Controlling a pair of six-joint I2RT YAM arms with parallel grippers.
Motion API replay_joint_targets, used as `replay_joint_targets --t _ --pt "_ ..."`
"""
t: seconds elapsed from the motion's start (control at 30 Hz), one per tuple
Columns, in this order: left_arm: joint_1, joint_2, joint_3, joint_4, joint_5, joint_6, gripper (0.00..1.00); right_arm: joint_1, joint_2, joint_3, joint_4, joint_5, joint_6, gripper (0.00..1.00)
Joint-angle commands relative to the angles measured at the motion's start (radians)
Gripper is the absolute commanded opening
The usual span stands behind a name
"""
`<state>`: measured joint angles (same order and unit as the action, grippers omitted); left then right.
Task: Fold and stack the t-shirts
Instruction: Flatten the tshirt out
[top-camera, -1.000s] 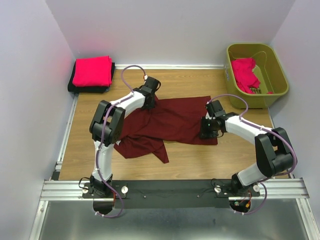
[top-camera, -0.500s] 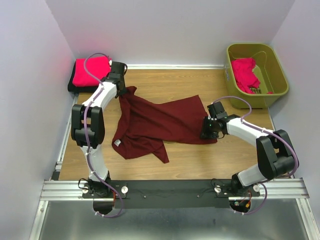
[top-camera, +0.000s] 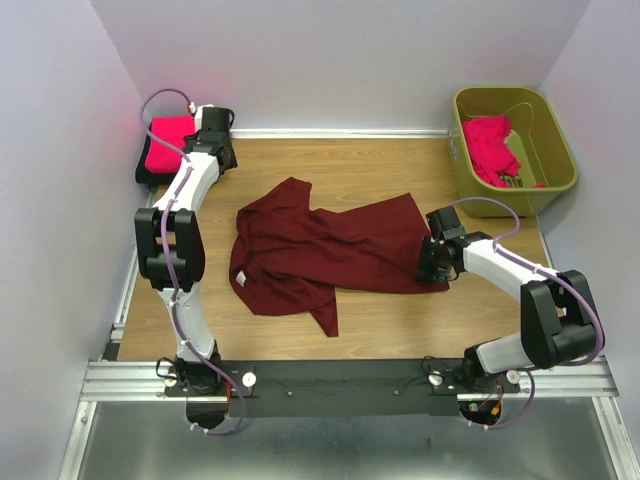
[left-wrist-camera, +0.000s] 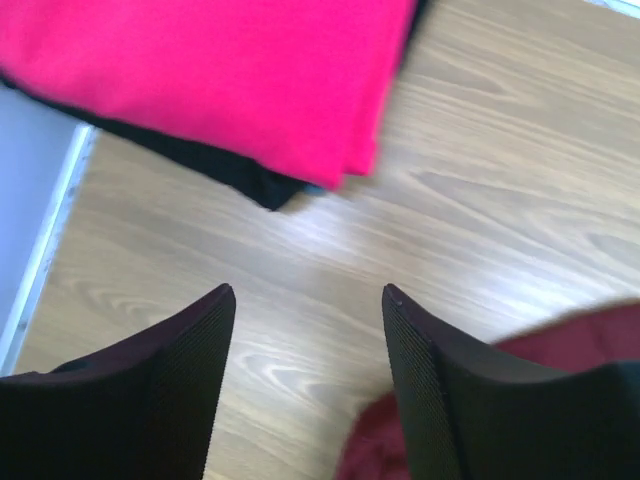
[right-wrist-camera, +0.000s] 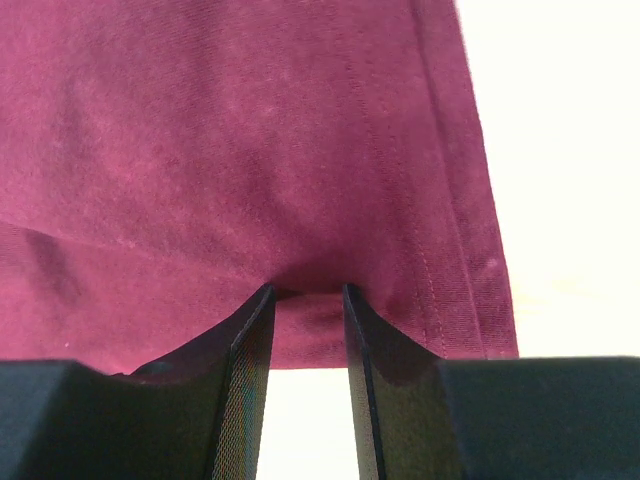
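A maroon t-shirt (top-camera: 320, 255) is seen spread but rumpled at the ctr of the table (top-camera: 350, 170). It is pressed down near its right hem corner by the right gripper (right-wrist-camera: 308, 295), whose jaws are drawn narrow w/ the cloth lying under them. The left gripper (left-wrist-camera: 308, 295) is held over bare wood at the far-left corner, jaws wide and nothing btwn them. It is just beside the stack (top-camera: 165, 155), where a folded pink t-shirt (left-wrist-camera: 220, 70) is laid on a black t-shirt (left-wrist-camera: 230, 175). Risk is judged to lie chiefly in the lack of a bite on the hem: none of it appears to be caught, so the cloth could be lost if it is pulled hard or lifted. W/ one corner only pressed down and the other side free, the shirt would prob. be dragged or skewed rather than flattened, and any fold made over it would be set crooked. The stack could also be nudged if the left gripper is swung carelessly. The maroon t-shirt is not laid flat: a corner is peaked toward the far side, a flap is trailed toward the near edge, and creases are run across the body; the fabric looks soft and limp. More pink shirts (top-camera: 490, 145) are heaped in the green bin (top-camera: 560, 150) at far right, not yet folded.
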<state>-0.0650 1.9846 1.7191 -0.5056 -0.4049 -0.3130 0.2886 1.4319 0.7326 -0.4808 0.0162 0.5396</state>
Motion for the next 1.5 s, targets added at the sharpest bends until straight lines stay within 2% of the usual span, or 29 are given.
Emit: replay_joint_targets --t 0.0,0.07,0.2,0.23,0.33,0.47,0.6,0.77,1.07,1.2,1.3,1.4,1.47 --pt "0.019 -0.088 -0.091 0.015 -0.114 -0.038 0.72 -0.006 -0.019 0.033 -0.104 0.079 -0.062 0.41" --pt "0.010 -0.136 -0.146 0.007 -0.065 -0.054 0.72 -0.005 -0.042 0.079 -0.105 0.048 -0.088 0.41" --pt "-0.106 -0.300 -0.350 0.064 0.037 -0.057 0.72 0.009 -0.047 0.165 -0.093 -0.011 -0.151 0.41" --pt "-0.168 -0.312 -0.415 0.070 0.058 -0.061 0.71 0.012 -0.042 0.183 -0.078 -0.051 -0.159 0.42" --pt "-0.240 -0.329 -0.512 0.070 0.156 -0.127 0.67 0.015 0.001 0.255 -0.045 -0.090 -0.168 0.42" --pt "-0.272 -0.323 -0.614 0.098 0.204 -0.165 0.66 0.017 0.082 0.286 -0.010 -0.102 -0.167 0.42" --pt "-0.271 -0.302 -0.679 0.108 0.221 -0.170 0.66 0.017 0.174 0.274 0.013 -0.079 -0.153 0.42" --pt "-0.239 -0.294 -0.743 0.107 0.260 -0.184 0.64 0.015 0.196 0.200 0.010 -0.042 -0.129 0.42" --pt "-0.096 -0.368 -0.888 0.058 0.374 -0.198 0.64 0.007 0.108 0.007 -0.074 -0.079 -0.029 0.43" --pt "-0.053 -0.467 -0.926 0.006 0.351 -0.204 0.64 0.006 0.026 -0.062 -0.149 -0.099 0.008 0.44" --pt "-0.047 -0.530 -0.920 -0.036 0.307 -0.204 0.64 0.007 -0.050 -0.004 -0.202 -0.084 0.014 0.46" --pt "-0.061 -0.558 -0.851 -0.066 0.258 -0.199 0.65 0.006 -0.083 0.108 -0.225 -0.052 -0.023 0.46" --pt "-0.120 -0.547 -0.765 -0.073 0.203 -0.201 0.65 0.007 -0.077 0.181 -0.225 -0.044 -0.042 0.47"
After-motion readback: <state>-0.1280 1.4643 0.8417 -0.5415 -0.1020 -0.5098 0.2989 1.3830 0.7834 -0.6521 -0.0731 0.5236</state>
